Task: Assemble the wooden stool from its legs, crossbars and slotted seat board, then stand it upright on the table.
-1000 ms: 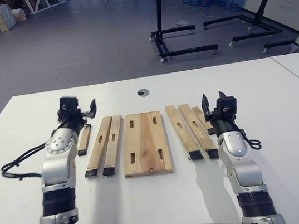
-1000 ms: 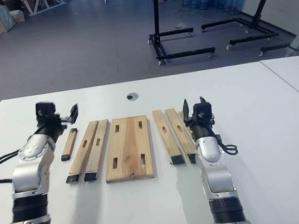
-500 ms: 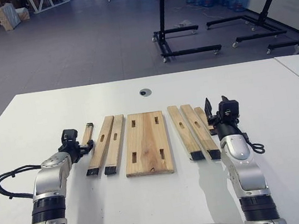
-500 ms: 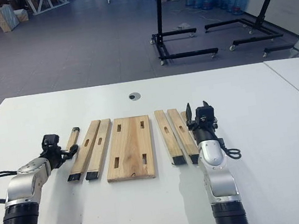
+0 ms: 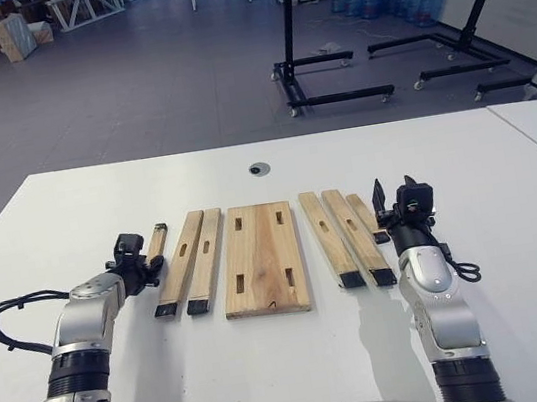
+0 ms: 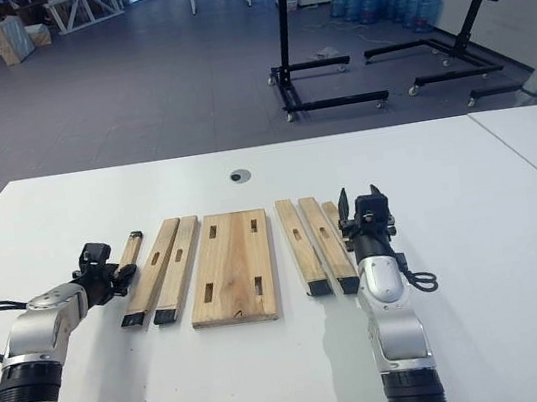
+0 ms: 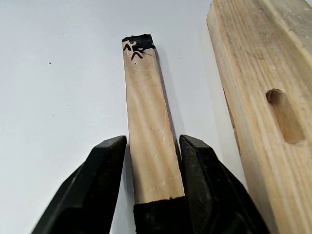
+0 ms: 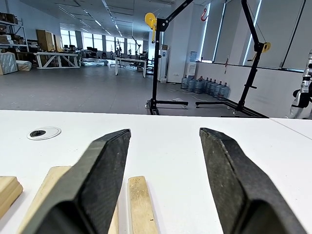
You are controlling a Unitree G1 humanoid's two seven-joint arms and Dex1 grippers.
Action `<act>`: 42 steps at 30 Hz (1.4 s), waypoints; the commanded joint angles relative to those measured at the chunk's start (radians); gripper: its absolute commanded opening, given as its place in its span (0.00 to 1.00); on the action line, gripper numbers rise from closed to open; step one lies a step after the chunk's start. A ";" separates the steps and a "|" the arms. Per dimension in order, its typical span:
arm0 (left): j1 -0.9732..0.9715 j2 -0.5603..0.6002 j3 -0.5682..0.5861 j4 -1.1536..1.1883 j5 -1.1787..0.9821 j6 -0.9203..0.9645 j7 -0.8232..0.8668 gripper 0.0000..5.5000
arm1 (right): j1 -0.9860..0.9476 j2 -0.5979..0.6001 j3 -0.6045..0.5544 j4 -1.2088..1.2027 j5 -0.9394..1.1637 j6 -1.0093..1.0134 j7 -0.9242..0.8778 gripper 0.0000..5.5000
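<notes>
Low at the table's left side, the left gripper (image 7: 152, 146) straddles the near end of a short crossbar (image 7: 146, 122) lying flat. Its jaws are closing, one black finger (image 7: 100, 180) on each side, with a sliver of white showing between that finger and the wood. The bar's far end is black-tipped, and two hand-inked chevron marks (image 7: 132, 51) sit just below the tip; no other writing is legible.

Beside this crossbar lie the left pair of legs (image 5: 193, 262), then the slotted seat board (image 5: 262, 256) in the middle, the right pair of legs (image 5: 340, 236), and a second crossbar (image 5: 363, 215). All lie flat and parallel, unassembled, and the legs' near ends are black-capped.

The right gripper (image 5: 395, 192) stands by that second crossbar's near end, its jaws partly open and grasping nothing.

Bare white table (image 5: 292, 359) lies between the parts and the near edge, and more towards the far edge around a round grommet hole (image 5: 259, 169). Wide margins run outside both arms.
</notes>
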 commanded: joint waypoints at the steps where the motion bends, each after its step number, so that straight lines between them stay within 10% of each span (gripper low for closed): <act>1: 0.086 -0.017 -0.050 0.047 0.018 0.068 -0.002 0.27 | -0.007 0.007 -0.005 -0.012 0.005 0.023 -0.005 0.47; 12: -0.137 -0.095 0.149 -0.176 -0.074 -0.256 0.149 0.23 | -0.099 -0.003 -0.014 -0.081 0.218 0.198 0.159 0.47; 21: -0.171 -0.139 -0.125 -0.547 -0.272 -0.100 -0.119 0.23 | -0.224 0.032 -0.115 -0.313 1.141 0.644 0.243 0.47; 32: -0.124 -0.105 -0.238 -0.733 -0.310 -0.026 -0.163 0.23 | -0.280 0.064 -0.100 -0.327 1.383 0.638 -0.095 0.47; 42: -0.111 -0.077 -0.246 -0.726 -0.283 -0.036 -0.164 0.23 | -0.257 0.058 -0.084 -0.339 1.475 0.578 -0.225 0.15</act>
